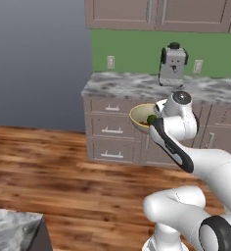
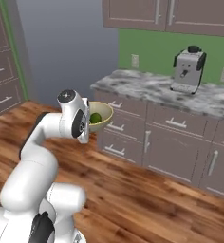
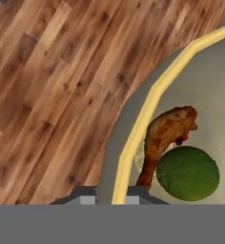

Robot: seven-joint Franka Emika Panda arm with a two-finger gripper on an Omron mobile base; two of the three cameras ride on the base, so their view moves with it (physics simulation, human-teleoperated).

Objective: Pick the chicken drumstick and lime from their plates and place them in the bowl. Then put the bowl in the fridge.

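Chicken drumstick [image 3: 168, 136] in bowl [image 3: 133, 138] — fat end away from claw [image 3: 112, 195].

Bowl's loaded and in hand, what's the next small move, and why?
Probably keep the bowl level and turn the base to find the fridge. The gripper is shut on the bowl's rim, the chicken drumstick and lime lie inside, and it hangs over the wood floor.

Matt bowl [image 3: 133, 138], pebbly lime [image 3: 188, 172], wood-plank floor [image 3: 57, 95]
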